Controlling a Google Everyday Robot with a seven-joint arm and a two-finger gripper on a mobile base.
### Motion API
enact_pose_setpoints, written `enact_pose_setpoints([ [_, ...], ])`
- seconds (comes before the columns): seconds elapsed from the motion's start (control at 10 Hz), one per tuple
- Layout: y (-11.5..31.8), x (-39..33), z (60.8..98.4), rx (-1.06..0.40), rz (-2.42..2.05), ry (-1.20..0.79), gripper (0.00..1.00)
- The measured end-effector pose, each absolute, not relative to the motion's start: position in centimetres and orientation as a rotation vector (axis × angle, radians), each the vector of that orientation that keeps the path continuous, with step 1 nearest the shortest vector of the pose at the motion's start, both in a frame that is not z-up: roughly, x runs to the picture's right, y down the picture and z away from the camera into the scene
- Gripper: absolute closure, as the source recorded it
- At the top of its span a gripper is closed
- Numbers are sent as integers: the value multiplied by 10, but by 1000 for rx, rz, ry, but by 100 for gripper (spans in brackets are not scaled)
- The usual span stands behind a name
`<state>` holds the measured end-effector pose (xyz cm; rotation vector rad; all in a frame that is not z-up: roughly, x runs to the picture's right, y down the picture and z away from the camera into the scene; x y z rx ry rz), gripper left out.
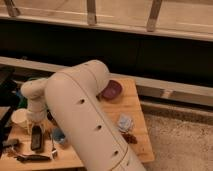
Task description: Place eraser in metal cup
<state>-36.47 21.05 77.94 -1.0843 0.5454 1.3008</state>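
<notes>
— Your fingers?
— Closed narrow on one black eraser (pixel 36 137); my gripper (pixel 36 126) sits low at the table's (pixel 135 107) left.
— Around it?
— One white cup (pixel 20 119), one purple bowl (pixel 112 90), one blue cup (pixel 58 135)

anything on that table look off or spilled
Nothing looks spilled or broken. The hand is down at the table's left side, shut on the black eraser. The purple bowl sits upright; a crumpled pale item just lies loose.
</notes>
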Motion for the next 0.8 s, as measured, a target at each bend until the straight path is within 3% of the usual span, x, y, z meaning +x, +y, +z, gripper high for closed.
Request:
enact_pose_setpoints([
  [0.4, 182, -356, 747, -1042, 1331, 473, 100],
  [0.8, 126, -344, 704, -924, 1365, 382, 100],
])
